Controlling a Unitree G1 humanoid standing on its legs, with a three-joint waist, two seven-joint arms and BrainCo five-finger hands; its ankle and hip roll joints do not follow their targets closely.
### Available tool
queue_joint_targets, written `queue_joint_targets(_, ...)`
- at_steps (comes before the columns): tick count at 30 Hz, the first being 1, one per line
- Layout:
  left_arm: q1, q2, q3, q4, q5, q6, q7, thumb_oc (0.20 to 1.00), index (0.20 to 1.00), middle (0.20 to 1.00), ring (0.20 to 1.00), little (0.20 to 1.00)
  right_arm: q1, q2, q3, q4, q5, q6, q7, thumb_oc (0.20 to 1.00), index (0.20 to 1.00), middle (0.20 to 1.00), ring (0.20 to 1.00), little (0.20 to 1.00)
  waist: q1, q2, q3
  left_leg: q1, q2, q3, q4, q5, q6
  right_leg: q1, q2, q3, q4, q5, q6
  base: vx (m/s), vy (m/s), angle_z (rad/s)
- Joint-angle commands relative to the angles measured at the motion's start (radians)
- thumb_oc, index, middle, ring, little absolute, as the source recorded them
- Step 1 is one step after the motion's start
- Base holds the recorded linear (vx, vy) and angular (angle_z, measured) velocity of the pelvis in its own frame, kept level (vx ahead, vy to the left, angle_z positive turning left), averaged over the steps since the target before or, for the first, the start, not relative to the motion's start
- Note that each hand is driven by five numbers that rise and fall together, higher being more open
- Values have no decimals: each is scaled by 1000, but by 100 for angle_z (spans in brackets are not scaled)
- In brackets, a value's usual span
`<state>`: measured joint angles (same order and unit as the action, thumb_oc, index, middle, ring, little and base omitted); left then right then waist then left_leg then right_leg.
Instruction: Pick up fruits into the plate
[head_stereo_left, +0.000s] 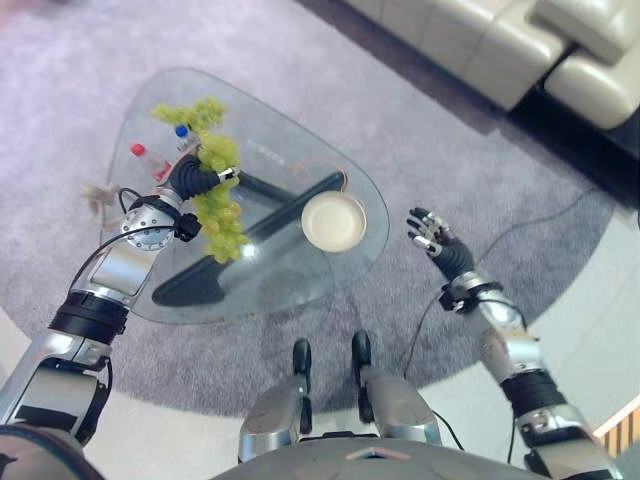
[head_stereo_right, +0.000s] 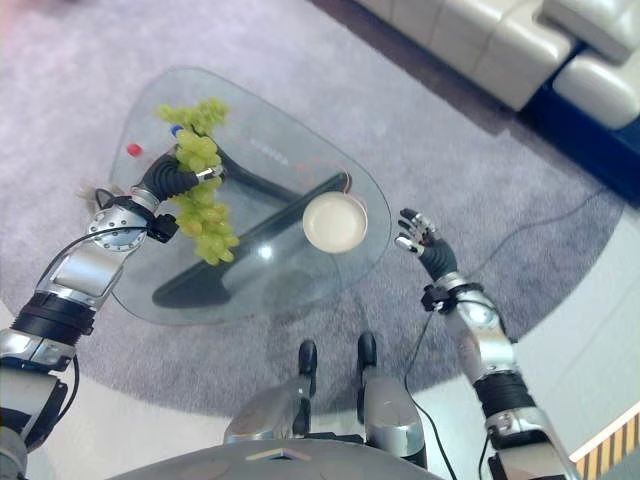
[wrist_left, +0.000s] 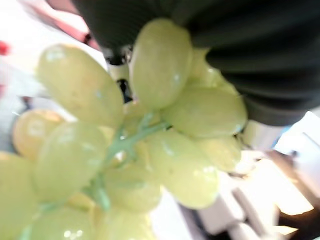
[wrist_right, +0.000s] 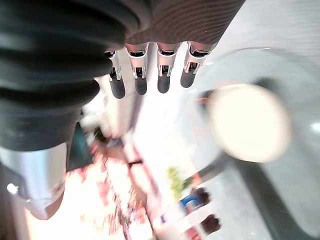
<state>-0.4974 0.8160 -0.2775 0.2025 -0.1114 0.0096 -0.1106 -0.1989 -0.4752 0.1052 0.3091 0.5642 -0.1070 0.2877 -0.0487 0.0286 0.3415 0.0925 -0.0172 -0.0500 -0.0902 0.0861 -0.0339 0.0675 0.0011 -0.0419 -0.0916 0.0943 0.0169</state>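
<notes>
A long bunch of green grapes (head_stereo_left: 222, 218) hangs over the left side of the glass table (head_stereo_left: 290, 130), with my left hand (head_stereo_left: 195, 178) shut on its middle. One end of the bunch sticks up past the hand and the rest dangles below it. In the left wrist view the grapes (wrist_left: 165, 115) sit right against the hand's dark cover. A round cream plate (head_stereo_left: 333, 221) lies bare near the table's right edge, to the right of the grapes. My right hand (head_stereo_left: 430, 235) hovers open over the carpet, just right of the table and the plate (wrist_right: 247, 122).
Two small bottles, one red-capped (head_stereo_left: 140, 152) and one blue-capped (head_stereo_left: 182, 131), stand on the table's far left behind the grapes. A light sofa (head_stereo_left: 520, 40) fills the back right. Grey carpet (head_stereo_left: 450, 150) surrounds the table.
</notes>
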Motion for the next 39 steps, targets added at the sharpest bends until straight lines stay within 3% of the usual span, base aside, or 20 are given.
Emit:
queue_joint_targets(1, -5, 84, 0, -37, -116, -53, -172, 200, 200, 200, 200, 200, 18, -90, -2, -73, 18, 76, 128, 1000, 1000, 1000, 1000, 1000, 27, -12, -206, 29, -39, 22, 52, -170, 19, 13, -61, -1, 96, -132, 84, 79, -28, 4)
queue_joint_targets(2, -6, 87, -1, -39, -121, -52, -178, 200, 200, 200, 200, 200, 16, -93, -1, -75, 23, 81, 130, 1000, 1000, 1000, 1000, 1000, 28, -13, -206, 33, -39, 22, 50, -170, 19, 18, -61, -1, 93, -131, 84, 109, -43, 3)
queue_joint_targets(3, -17, 99, -12, -53, -164, -53, -239, 200, 200, 200, 200, 200, -9, -117, 9, -93, 60, 138, 177, 1000, 1000, 1000, 1000, 1000, 36, -17, -224, 50, -38, 27, 44, -174, 19, 39, -65, -9, 79, -128, 87, 50, -20, 6)
queue_joint_targets(7, -67, 113, -45, -75, -243, -46, -352, 200, 200, 200, 200, 200, -66, -133, 46, -86, 164, 263, 323, 1000, 1000, 1000, 1000, 1000, 54, -24, -252, 84, -36, 34, 34, -183, 18, 81, -72, -29, 55, -124, 90, 36, -28, 13)
queue_joint_targets(11, -92, 108, -76, -102, -304, -50, -416, 200, 200, 200, 200, 200, -82, -104, 112, -115, 214, 321, 406, 1000, 1000, 1000, 1000, 1000, 63, -28, -265, 97, -36, 35, 35, -188, 19, 98, -77, -40, 49, -125, 90, -12, -16, 5)
queue_joint_targets(15, -114, 69, -115, -131, -320, -49, -450, 200, 200, 200, 200, 200, -105, -41, 180, -152, 263, 363, 423, 1000, 1000, 1000, 1000, 1000, 70, -26, -269, 107, -38, 35, 39, -193, 24, 114, -78, -47, 41, -126, 88, -21, -2, 13)
queue_joint_targets(33, -240, -136, -242, -181, -471, 0, -498, 200, 200, 200, 200, 200, -165, 128, 348, -146, 261, 318, 351, 1000, 1000, 1000, 1000, 1000, 72, -11, -279, 119, -42, 37, 39, -195, 26, 133, -89, -69, 21, -119, 84, -4, 2, 3)
queue_joint_targets(39, -252, -164, -257, -190, -484, 10, -482, 200, 200, 200, 200, 200, -178, 160, 385, -152, 288, 309, 358, 1000, 1000, 1000, 1000, 1000, 71, -8, -279, 122, -42, 42, 38, -196, 27, 134, -89, -67, 19, -119, 82, 5, 0, 1)
